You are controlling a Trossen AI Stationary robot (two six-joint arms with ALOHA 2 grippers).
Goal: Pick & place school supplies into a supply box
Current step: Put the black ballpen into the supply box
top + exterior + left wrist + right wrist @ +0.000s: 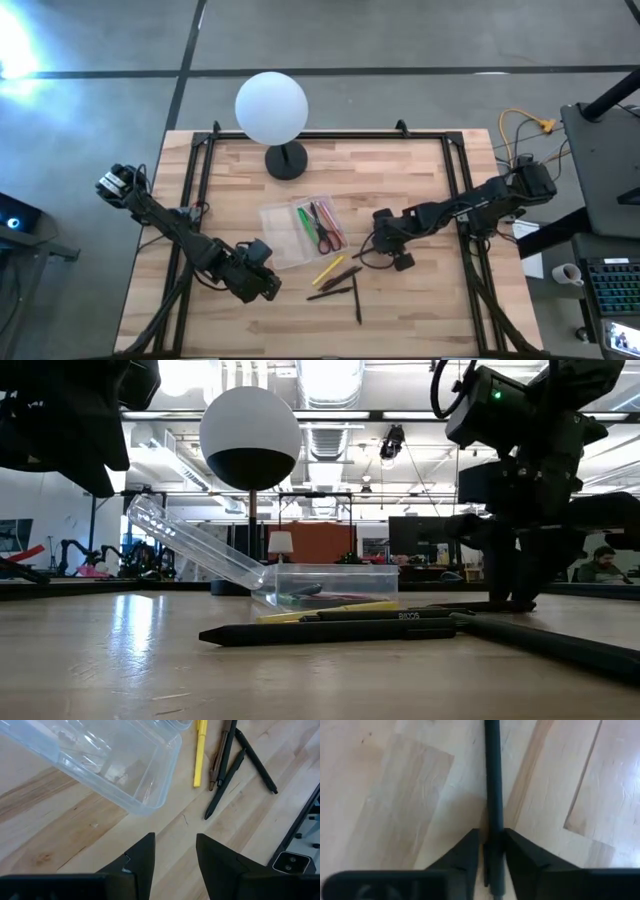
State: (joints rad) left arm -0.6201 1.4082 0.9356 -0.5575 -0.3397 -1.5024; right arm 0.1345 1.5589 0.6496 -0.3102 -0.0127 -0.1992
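The right gripper [492, 851] is closed on a dark pen [492, 780] beside the supply box [283, 238] — wrist angled down. The left gripper [175, 860] is held open, empty, near the box's corner.

The table [420, 310] is a pale wood-block top with a black frame along its left and right sides. Near its far edge stands a lamp [272, 110], a white globe on a round black base. At the middle lies a clear box [285, 235], lid open. Just beside the box, nearer the front edge, a yellow pencil [327, 270] and several dark pens [335, 290] lie loose on the wood, close together.
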